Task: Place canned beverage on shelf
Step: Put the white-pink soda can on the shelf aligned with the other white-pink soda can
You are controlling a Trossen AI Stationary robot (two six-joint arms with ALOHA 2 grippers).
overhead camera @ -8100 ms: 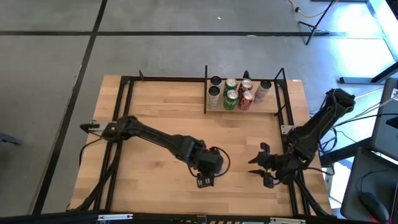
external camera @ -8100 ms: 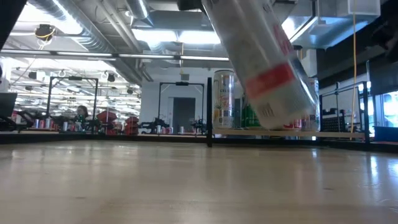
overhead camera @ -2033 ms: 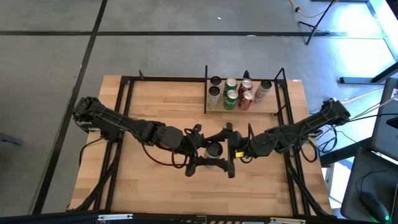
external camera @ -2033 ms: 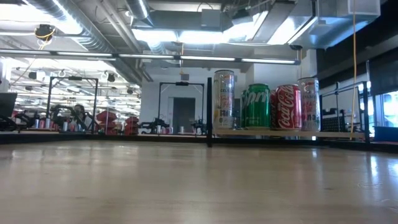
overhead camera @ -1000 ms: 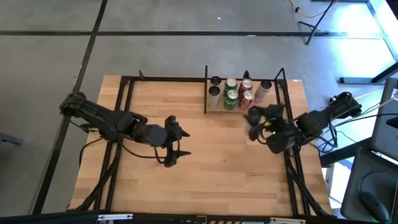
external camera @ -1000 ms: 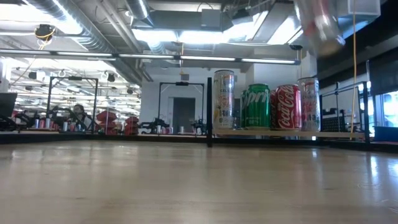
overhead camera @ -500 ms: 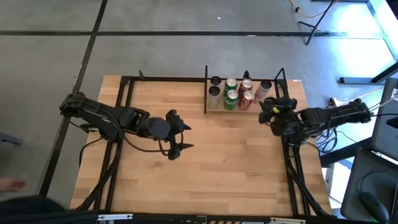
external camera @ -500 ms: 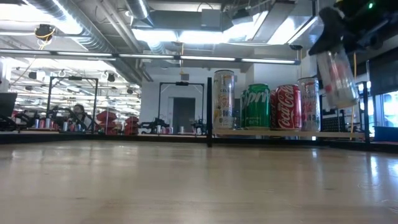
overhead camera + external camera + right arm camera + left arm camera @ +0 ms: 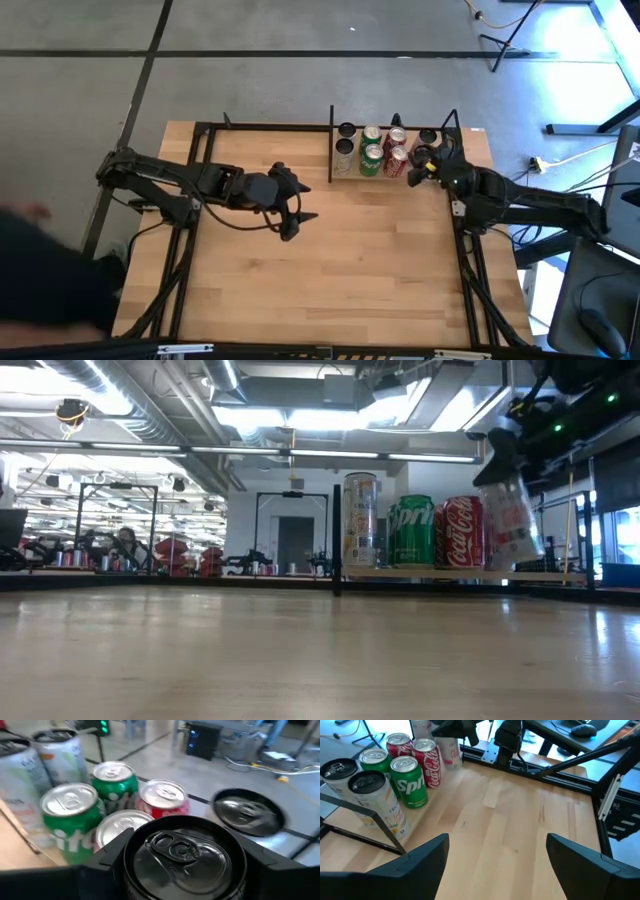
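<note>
My right gripper is shut on a white can with red print at the near right end of the shelf. The can's black top fills the right wrist view. The can hangs tilted just over the shelf board. On the shelf stand two tall silver cans, two green cans, two red cans and a white can at the far right. My left gripper is open and empty over the table's middle. My right gripper pinches the can's side wall just under its top rim between its two fingers, one on each side. The fingers come from above, slanting in from the table's right. The can hangs below them, tilted, its base close over the shelf board.
Black frame bars and upright posts stand around the shelf. The bare wooden tabletop lies in front of it. A person's dark shape shows at the table's near left.
My right gripper has carried the can toward the table's far edge to just over the shelf's near right spot; the can stays tilted. My left gripper has drifted a little toward the far edge, still open.
</note>
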